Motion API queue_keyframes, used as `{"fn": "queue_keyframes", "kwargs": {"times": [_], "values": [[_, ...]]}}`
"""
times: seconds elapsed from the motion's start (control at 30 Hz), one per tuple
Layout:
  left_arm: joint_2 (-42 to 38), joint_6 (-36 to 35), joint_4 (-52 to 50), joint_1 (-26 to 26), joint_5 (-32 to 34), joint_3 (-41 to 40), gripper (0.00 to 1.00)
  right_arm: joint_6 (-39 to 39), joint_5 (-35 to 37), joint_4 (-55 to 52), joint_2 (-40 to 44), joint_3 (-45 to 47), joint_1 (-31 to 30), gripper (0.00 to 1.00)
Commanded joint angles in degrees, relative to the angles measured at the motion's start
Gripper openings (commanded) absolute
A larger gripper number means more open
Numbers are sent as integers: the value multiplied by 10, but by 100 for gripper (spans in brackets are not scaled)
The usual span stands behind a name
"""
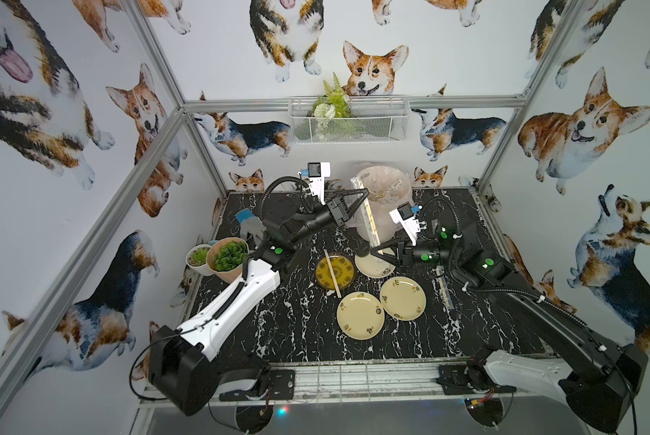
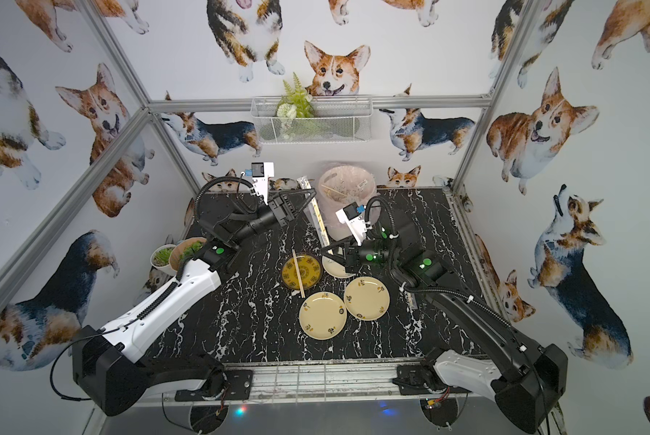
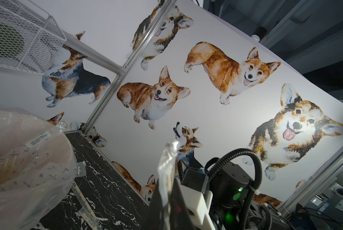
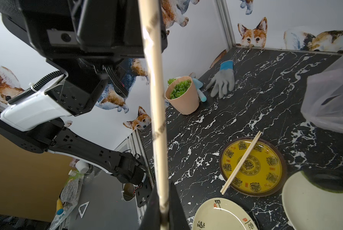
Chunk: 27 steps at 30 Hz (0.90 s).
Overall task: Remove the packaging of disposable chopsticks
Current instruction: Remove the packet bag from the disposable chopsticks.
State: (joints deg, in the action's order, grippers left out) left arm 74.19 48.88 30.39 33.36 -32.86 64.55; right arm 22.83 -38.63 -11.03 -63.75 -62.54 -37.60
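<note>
A wrapped pair of disposable chopsticks [image 1: 368, 218] [image 2: 318, 218] hangs slanted in the air in front of the bin, still inside its clear packaging [image 3: 166, 159]. My left gripper [image 1: 364, 194] [image 2: 313, 194] [image 3: 166, 201] is shut on the crinkly upper end of the packaging. At the lower end my right gripper [image 1: 372, 250] [image 2: 323, 250] [image 4: 164, 211] is shut on the pale sticks [image 4: 154, 79] through the sleeve. A bare pair [image 1: 333, 273] [image 4: 241, 162] lies across the yellow plate [image 1: 348, 277]. Another wrapped pair [image 1: 444, 290] lies on the table under my right arm.
The bin with a pink liner [image 1: 385, 180] [image 3: 37, 151] stands at the back and holds sticks and sleeves. Two cream plates [image 1: 360, 315] [image 1: 402, 298] and a white plate [image 1: 372, 268] lie near the yellow one. Potted plants [image 1: 227, 260] and a grey glove [image 1: 250, 226] sit at the left.
</note>
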Motion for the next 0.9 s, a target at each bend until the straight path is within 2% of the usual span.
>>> {"fn": "queue_keyframes", "kwargs": {"times": [0.0,0.37,0.87], "values": [[-1,-20,-97,14,-101,-19,0,16,72,142,-1,-31,3,0],[19,17,-92,37,-180,-40,1,48,28,195,-33,-63,49,0],[42,58,-51,83,-246,-51,4,30,58,201,-38,-71,70,0]]}}
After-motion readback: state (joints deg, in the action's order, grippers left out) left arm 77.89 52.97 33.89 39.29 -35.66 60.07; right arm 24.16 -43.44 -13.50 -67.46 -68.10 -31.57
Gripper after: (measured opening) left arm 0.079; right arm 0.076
